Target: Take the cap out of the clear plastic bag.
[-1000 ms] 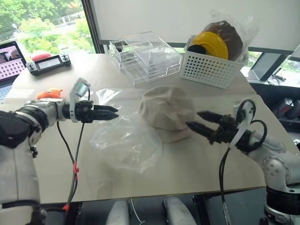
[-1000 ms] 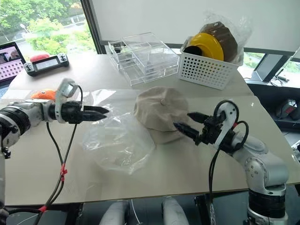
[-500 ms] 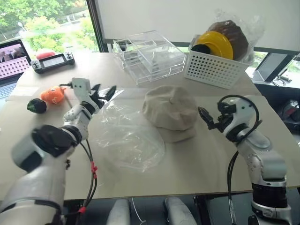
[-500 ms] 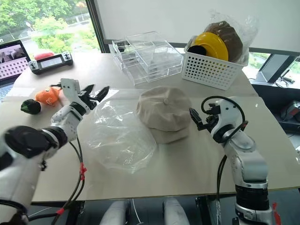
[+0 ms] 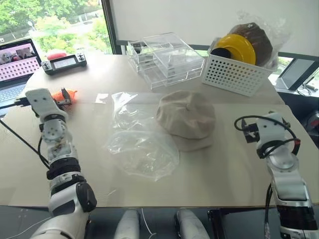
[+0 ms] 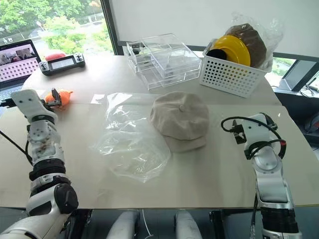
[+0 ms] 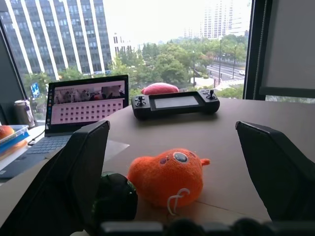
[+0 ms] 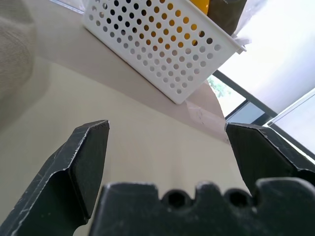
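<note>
The left tool (image 7: pixel 172 167) is up near the left edge of the worktop (image 5: pixel 214 174). Its two fingers are spread wide and hold nothing. It points at an orange toy (image 7: pixel 167 176) by that edge, away from the bag. Next comes the bag (image 5: pixel 139 137). It lies flat and crinkly in the middle of the worktop, a bit toward the left side. Its long way runs from the far edge toward the near edge. Right beside it lies the cap (image 5: pixel 187 117), out of the bag, sitting on the bare worktop with one side touching the plastic. So the job looks done. Last comes the right tool (image 8: pixel 167 162), near the right edge. Its fingers are spread wide too and hold nothing. It points at the white basket (image 5: pixel 234 74) near the far right corner. The cap lies to its left, and this tool is the nearer one to it. The bag is nearer the left tool.
</note>
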Available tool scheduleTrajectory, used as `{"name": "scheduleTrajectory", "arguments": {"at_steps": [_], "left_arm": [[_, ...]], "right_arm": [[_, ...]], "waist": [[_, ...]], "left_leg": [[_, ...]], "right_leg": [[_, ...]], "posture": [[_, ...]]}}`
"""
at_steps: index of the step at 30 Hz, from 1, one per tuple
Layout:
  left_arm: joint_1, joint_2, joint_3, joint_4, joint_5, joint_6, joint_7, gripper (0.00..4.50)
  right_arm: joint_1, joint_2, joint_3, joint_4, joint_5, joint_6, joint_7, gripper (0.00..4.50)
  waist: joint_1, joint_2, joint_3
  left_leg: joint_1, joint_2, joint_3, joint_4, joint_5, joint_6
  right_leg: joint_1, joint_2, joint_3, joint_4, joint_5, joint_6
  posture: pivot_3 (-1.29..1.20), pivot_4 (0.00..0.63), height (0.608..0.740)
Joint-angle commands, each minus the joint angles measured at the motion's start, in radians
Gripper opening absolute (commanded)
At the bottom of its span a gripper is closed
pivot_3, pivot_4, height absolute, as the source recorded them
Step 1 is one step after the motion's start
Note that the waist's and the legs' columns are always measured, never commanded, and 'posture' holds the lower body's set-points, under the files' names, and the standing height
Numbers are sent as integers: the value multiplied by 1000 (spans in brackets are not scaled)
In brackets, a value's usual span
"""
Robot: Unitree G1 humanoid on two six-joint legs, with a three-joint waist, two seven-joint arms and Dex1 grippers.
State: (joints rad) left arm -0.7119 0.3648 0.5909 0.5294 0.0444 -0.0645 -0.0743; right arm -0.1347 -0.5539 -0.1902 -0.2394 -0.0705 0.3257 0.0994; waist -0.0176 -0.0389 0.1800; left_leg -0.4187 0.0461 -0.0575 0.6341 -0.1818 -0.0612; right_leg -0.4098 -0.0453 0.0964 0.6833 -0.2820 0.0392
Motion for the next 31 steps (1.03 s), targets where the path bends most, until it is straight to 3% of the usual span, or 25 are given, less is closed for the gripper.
{"name": "scheduleTrajectory", "arguments": {"at_steps": [1, 9, 31], "left_arm": [[43, 14, -46, -114, -72, 113, -37, 4416], [135, 8, -77, -169, -190, 229, -76, 4416], [214, -18, -191, -160, -253, 218, -97, 4416]], "right_arm": [[27, 12, -25, -117, -3, -9, 12, 4489], [154, 70, 9, -205, -40, -8, 18, 4489], [151, 107, -22, -160, -70, -16, 13, 4489]], "waist": [[-4, 0, 0], [-24, 0, 0], [-27, 0, 0]], "left_leg": [[5, 0, 0, -1, 0, 0], [12, 1, 0, -2, 0, 0], [15, 1, 0, -4, 0, 0]], "right_leg": [[6, 0, 0, -2, 0, 0], [13, 1, 0, -5, -1, 2], [15, 1, 0, -7, -2, 2]], "posture": [[0, 150, 735], [0, 150, 735], [0, 150, 735]]}}
